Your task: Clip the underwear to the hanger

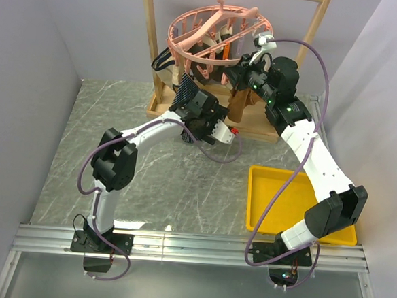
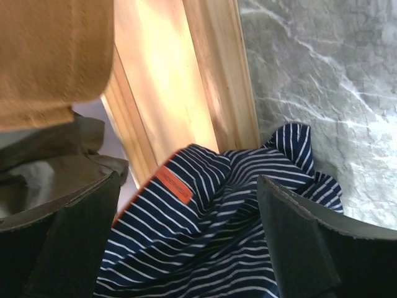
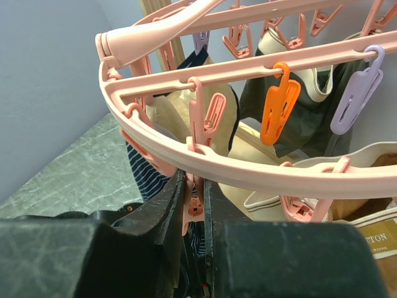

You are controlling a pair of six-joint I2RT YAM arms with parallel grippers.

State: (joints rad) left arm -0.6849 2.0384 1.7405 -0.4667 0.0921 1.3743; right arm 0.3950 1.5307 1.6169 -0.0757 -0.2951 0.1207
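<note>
The pink round hanger (image 1: 214,27) hangs from the wooden rack, its ring (image 3: 260,177) crossing the right wrist view. My right gripper (image 3: 197,192) is shut on one of its pink pegs (image 3: 197,208), just under the ring; in the top view the right gripper (image 1: 239,71) sits at the hanger's right side. The navy striped underwear (image 2: 211,223), with its orange patch (image 2: 173,186), bunches between the wide-apart fingers of my open left gripper (image 2: 186,183). From above, the underwear (image 1: 186,88) hangs under the hanger's left side with the left gripper (image 1: 190,104) at it. Striped cloth (image 3: 146,177) shows beside the right fingers.
The wooden rack frame (image 1: 151,43) stands at the back, and its base rail (image 2: 186,81) is close to the left gripper. Tan garments (image 1: 239,107) and an olive one (image 3: 291,118) hang on other pegs. A yellow tray (image 1: 297,197) lies at the right. Grey walls close both sides.
</note>
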